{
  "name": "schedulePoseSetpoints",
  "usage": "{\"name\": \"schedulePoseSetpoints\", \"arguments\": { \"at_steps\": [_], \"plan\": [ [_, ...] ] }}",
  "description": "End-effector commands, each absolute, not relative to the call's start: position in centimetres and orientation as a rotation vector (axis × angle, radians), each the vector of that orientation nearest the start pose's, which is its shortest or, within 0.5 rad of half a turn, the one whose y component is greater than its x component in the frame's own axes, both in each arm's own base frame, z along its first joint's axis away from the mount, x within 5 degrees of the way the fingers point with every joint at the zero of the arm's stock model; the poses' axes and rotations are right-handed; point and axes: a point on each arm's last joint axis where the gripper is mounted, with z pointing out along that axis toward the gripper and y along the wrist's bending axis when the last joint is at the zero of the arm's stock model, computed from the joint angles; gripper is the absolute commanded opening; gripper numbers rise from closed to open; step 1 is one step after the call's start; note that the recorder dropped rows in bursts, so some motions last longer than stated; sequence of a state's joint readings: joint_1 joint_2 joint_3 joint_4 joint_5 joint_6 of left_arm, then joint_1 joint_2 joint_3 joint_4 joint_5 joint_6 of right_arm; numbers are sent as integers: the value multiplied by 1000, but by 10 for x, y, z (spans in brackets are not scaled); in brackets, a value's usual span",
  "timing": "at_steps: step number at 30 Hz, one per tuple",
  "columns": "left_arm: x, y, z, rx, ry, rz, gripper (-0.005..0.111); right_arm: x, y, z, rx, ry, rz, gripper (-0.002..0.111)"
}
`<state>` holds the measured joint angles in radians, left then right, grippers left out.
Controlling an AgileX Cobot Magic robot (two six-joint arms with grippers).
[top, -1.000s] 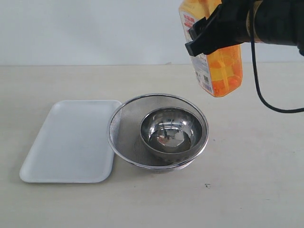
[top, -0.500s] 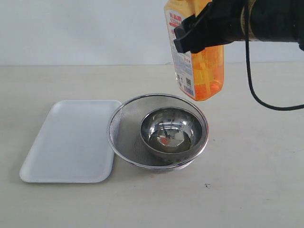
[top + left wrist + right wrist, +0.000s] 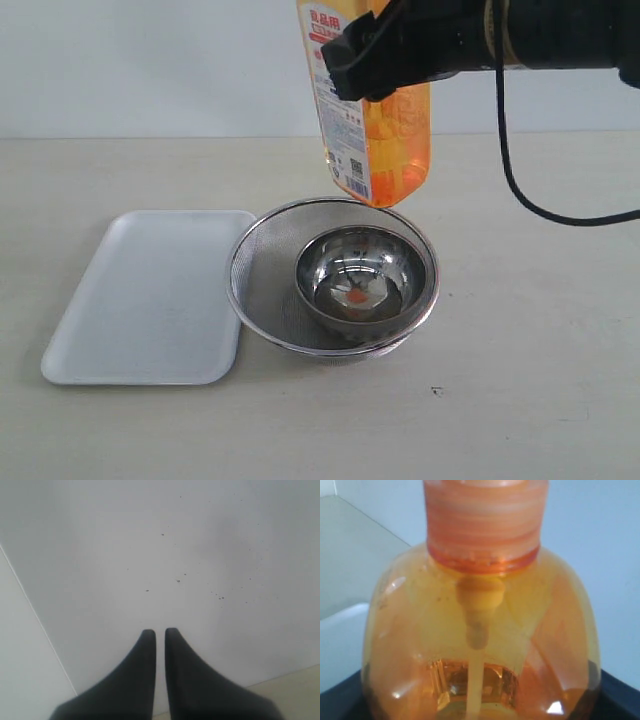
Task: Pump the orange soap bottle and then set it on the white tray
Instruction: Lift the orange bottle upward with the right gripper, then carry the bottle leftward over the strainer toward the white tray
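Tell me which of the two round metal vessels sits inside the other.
The polished solid steel bowl; it nests inside the wider wire mesh strainer.

Exterior overlooks table (image 3: pixel 520 350); right wrist, very near, shares the orange soap bottle (image 3: pixel 378 150)

The orange soap bottle (image 3: pixel 400 150) has a white label (image 3: pixel 338 120) with red writing. The white tray (image 3: pixel 150 300) is plain. The bowl (image 3: pixel 395 262) is shiny silver.
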<state>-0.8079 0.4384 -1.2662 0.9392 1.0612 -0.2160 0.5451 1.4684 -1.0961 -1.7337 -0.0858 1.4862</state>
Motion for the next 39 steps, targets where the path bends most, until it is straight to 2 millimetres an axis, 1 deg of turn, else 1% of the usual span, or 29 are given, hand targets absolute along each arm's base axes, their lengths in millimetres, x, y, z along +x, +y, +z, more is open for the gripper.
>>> {"name": "schedulePoseSetpoints", "arguments": {
  "at_steps": [1,6,17,21,25,34,39],
  "plan": [
    [19,73,496,247,1476,214,5,278,196,356,-778,1619,255,0],
    [19,73,496,247,1476,214,5,271,207,364,-798,1585,285,0],
    [19,73,496,247,1476,214,5,266,213,365,-814,1588,382,0],
    [19,73,496,247,1476,214,5,260,221,367,-836,1573,401,0],
    [19,73,496,247,1476,214,5,255,227,373,-842,1550,410,0],
    [19,73,496,247,1476,214,5,253,230,374,-856,1546,458,0],
    [19,73,496,247,1476,214,5,255,240,370,-886,1554,531,0]
  ]
}}
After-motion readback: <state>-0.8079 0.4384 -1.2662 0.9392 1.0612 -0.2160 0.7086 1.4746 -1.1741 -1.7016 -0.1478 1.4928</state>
